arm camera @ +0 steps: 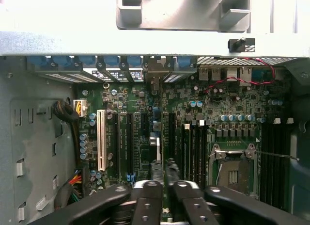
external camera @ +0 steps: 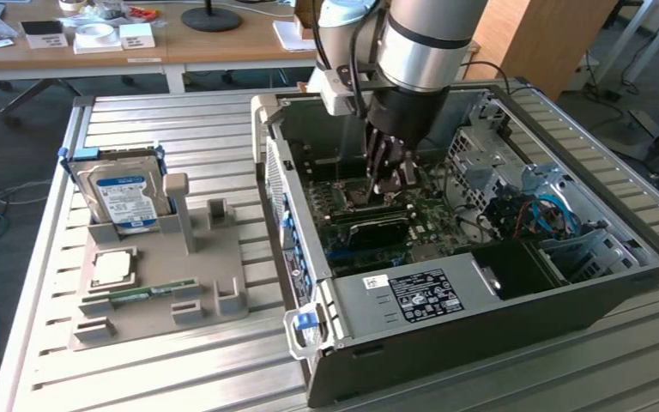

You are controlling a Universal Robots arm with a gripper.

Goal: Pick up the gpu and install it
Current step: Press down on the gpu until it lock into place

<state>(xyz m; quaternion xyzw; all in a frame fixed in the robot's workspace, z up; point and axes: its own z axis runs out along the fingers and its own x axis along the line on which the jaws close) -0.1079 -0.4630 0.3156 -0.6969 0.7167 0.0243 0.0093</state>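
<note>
The gpu [arm camera: 155, 137] shows edge-on as a slim strip standing upright on the motherboard [arm camera: 232, 113], among the long expansion slots, and it runs toward the case's rear brackets. My gripper [arm camera: 164, 174] hangs directly over the near end of that strip. Its dark pads [arm camera: 156, 171] are drawn almost together and I see nothing held between them. In the exterior view the gripper [external camera: 389, 184] reaches straight down into the open computer case [external camera: 421, 296], with its tips close to the board.
On the exterior view's left, a grey parts holder [external camera: 209, 296] carries a blue-labelled hard drive [external camera: 123, 193], a CPU [external camera: 112, 268] and a green RAM stick [external camera: 141, 294]. Cables [external camera: 541, 215] and drive cages crowd the case's right side. The case rests on a slatted metal table [external camera: 135, 378].
</note>
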